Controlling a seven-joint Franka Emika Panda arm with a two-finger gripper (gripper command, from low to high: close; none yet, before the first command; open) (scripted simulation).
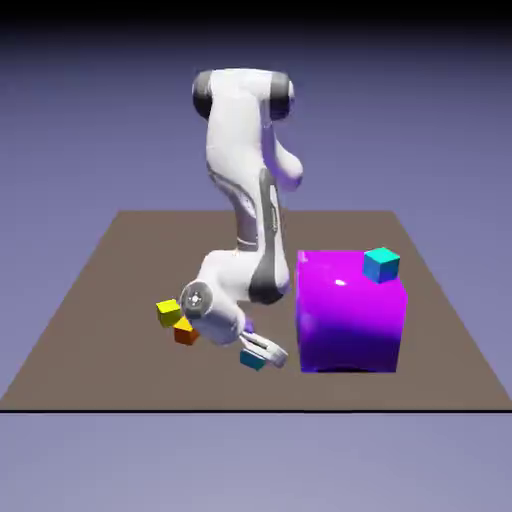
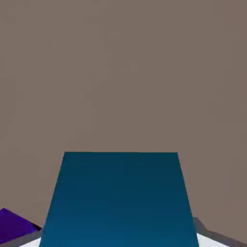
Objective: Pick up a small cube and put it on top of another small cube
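While plain cyan cube (image 1: 252,358) sits gripped between fingers of my pincer (image 1: 268,352), grasp step in hand; lift straight up next. Matching cyan cube (image 1: 381,265), target, up on big glossy magenta block (image 1: 350,320) beside pincer. Must rise above block first. Small purple cube (image 2: 16,226) near pincer, yellow and orange cubes (image 1: 186,333) farther.

The exterior view faces the arm from above; the hand view closely shares one cube (image 2: 120,200).

No readable text, labels, brands, numbers or signs show in either view.
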